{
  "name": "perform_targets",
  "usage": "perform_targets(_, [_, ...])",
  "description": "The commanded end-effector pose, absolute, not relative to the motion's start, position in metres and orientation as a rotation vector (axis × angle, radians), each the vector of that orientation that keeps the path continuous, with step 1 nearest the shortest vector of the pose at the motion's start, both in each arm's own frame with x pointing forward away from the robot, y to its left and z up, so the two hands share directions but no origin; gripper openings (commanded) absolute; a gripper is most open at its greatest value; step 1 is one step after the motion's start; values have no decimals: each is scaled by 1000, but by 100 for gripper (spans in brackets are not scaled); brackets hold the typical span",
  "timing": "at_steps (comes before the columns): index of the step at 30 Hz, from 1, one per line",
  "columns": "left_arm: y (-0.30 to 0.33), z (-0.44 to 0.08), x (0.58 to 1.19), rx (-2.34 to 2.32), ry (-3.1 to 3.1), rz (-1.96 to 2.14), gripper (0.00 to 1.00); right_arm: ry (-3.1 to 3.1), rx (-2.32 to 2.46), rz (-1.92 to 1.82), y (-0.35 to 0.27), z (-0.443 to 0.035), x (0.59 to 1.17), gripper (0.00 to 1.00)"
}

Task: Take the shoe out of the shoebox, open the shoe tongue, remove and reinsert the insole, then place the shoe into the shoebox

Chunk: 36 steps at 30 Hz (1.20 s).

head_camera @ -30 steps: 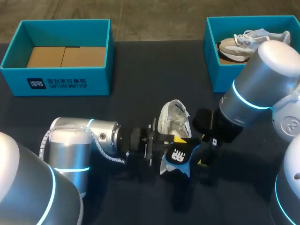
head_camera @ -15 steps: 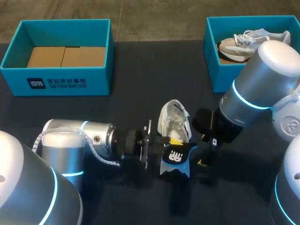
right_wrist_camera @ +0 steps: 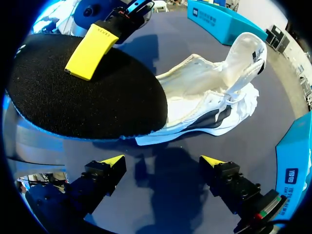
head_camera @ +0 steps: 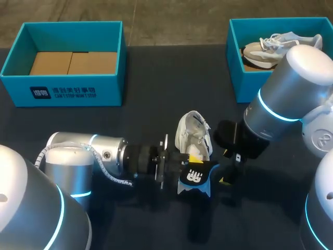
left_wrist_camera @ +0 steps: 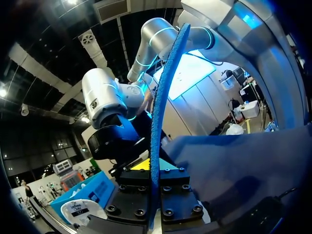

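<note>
Left gripper (head_camera: 190, 160) clamped on the black insole (head_camera: 195, 178), just beside the white shoe (head_camera: 193, 133). Shoe lies on the dark tabletop (head_camera: 156, 94), out of the left box (head_camera: 62, 91) and right box (head_camera: 235, 73), tongue raised. Right gripper (right_wrist_camera: 162, 161) spread wide beside the shoe, holding nothing

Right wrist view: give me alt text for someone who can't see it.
A black insole with a blue edge, pinched by the left gripper, hangs just in front of the open white shoe on the dark table. The right gripper is nearer the camera, its two yellow-tipped fingers spread open with nothing between them.
</note>
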<state>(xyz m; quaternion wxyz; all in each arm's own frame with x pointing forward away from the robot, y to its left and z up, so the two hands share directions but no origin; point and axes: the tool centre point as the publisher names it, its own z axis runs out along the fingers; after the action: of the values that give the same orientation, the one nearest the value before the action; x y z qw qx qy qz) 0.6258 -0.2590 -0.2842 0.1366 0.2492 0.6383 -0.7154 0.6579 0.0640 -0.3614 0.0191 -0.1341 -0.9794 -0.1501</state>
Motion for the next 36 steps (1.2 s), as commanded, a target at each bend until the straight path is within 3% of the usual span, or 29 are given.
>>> perform_targets(1, [-257,-285,623,722,1850,-2062,0,-3042,-418,-464,64,-362,657,100])
perform_targets(36, [-245,-295,625,723,1831,-2064,0,-3042,-418,-464,64,-362,657,100])
